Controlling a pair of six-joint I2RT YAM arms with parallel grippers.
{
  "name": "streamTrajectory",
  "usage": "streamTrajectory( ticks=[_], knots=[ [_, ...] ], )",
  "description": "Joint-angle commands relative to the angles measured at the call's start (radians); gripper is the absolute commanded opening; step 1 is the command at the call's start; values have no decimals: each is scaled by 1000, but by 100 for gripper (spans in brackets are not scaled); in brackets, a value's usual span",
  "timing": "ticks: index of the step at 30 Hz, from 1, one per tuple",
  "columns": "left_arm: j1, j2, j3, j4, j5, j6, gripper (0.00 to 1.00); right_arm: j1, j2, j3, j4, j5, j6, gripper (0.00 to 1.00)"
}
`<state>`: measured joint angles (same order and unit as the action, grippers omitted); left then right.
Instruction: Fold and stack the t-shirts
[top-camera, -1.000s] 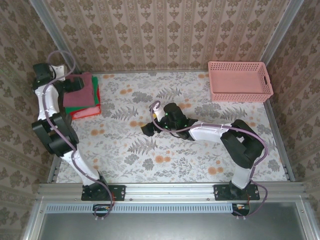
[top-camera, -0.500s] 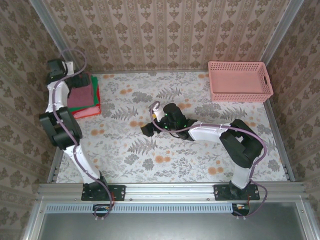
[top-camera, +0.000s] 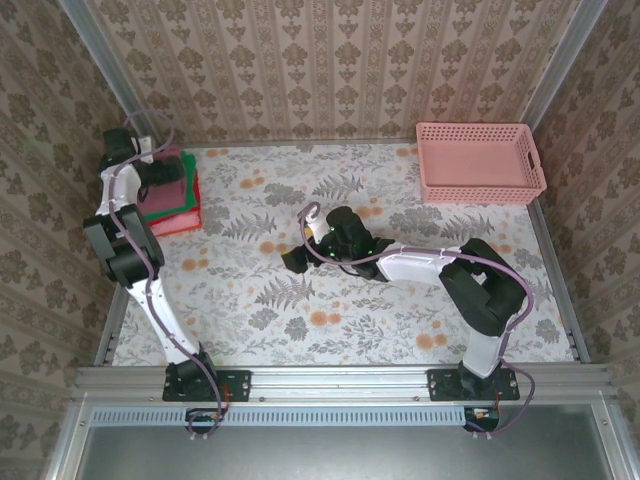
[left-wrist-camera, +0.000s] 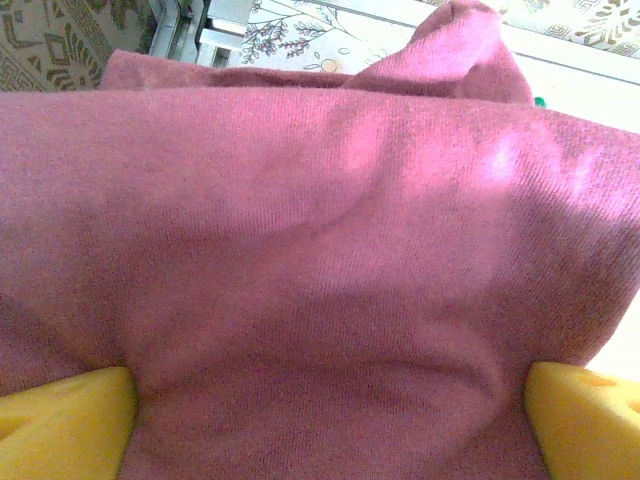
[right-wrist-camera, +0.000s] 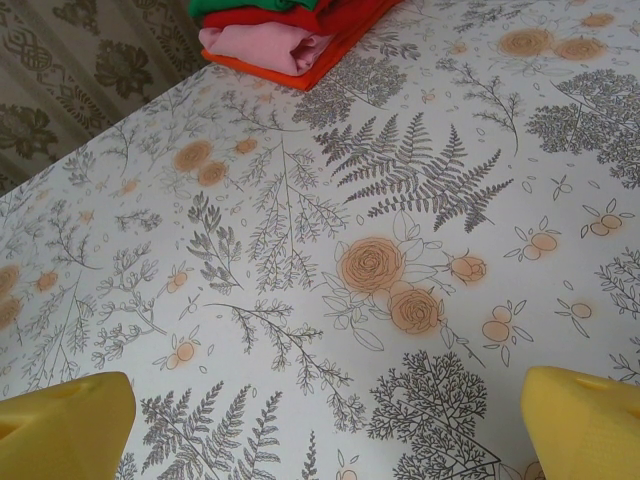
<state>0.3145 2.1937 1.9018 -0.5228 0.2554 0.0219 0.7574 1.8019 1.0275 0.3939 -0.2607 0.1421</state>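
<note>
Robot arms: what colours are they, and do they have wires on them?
The left arm and right arm are white tubes with chunky black joints, standing on black bases. A thin purple cable loops along each one. The left claw and right claw have soft-looking yellow fingertips.

the right gripper (right-wrist-camera: 320, 432) hangs low over the table (right-wrist-camera: 300, 190), its 2 yellow fingertips (right-wrist-camera: 60, 425) spread wide at the bottom corners with fern-and-rose patterned cloth between them. well apart, at the top edge, lies a stack of folded t-shirts (right-wrist-camera: 300, 30) — mauve tee uppermost, green and red below it, a pale pink fold (right-wrist-camera: 262, 45) over an orange-red edge. patterned wall (right-wrist-camera: 70, 90) at upper left.
</note>
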Motion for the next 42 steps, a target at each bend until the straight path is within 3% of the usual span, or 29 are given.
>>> streamTrajectory(
  ticks=[1, 10, 19, 23, 27, 33, 37, 42],
  knots=[
    [-18, -57, 2, -60, 44, -11, 100, 5, -47, -7, 2, 21, 13, 100],
    [-69, -338, -195, 78, -31, -19, 100, -1, -107, -53, 24, 91, 3, 100],
    [-271, -764, -793, 412, -180, -39, 100, -98, -309, -224, 42, 279, -17, 100],
    [-371, -920, -1091, 598, -280, -51, 100, -196, -464, -335, 23, 403, -51, 100],
    [-411, -1038, -1288, 690, -366, -60, 100, -314, -606, -442, -7, 539, -107, 100],
    [-412, -1069, -1523, 945, -424, 18, 100, -516, -710, -627, 60, 589, -168, 100],
    [-391, -969, -1569, 1134, -364, 52, 100, -635, -657, -721, 257, 498, -132, 100],
    [-374, -856, -1573, 1331, -301, 76, 100, -697, -517, -745, 463, 441, -132, 100]
  ],
)
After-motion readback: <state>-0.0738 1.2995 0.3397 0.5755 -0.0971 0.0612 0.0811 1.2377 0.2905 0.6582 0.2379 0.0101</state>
